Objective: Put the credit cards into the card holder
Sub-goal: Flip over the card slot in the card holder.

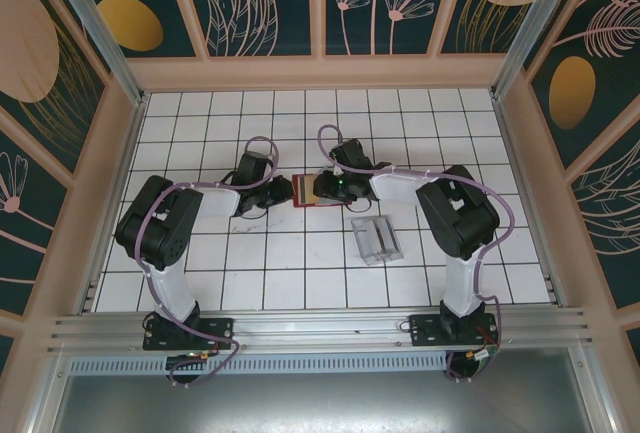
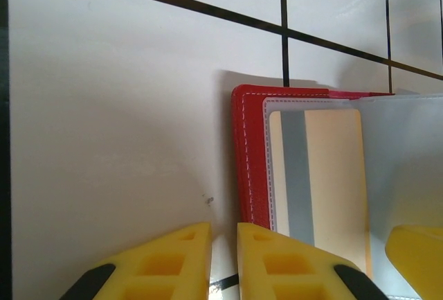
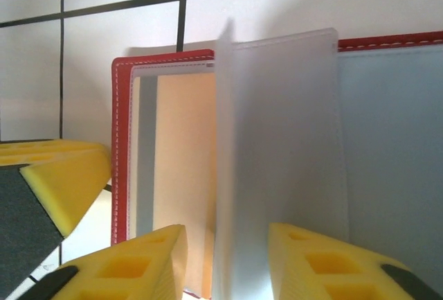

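The red card holder (image 1: 303, 193) lies open on the white tiles between my two grippers. A cream credit card (image 2: 322, 175) with a grey stripe sits flat in its left pocket, inside the red stitched border (image 2: 250, 161). My left gripper (image 2: 223, 251) hovers at that border's near corner, its jaws a narrow slit apart with only table between them. From the holder (image 3: 122, 140) a translucent inner leaf (image 3: 277, 127) stands up beside the card (image 3: 180, 175). My right gripper (image 3: 227, 258) is open astride the leaf's near edge, its left finger clear of it.
A clear acrylic slotted tray (image 1: 377, 239) stands on the tiles just right of and nearer than the holder. A finger (image 3: 55, 182) of the left gripper is close beside the holder's left edge. Wooden walls enclose the tiled floor (image 1: 300, 283).
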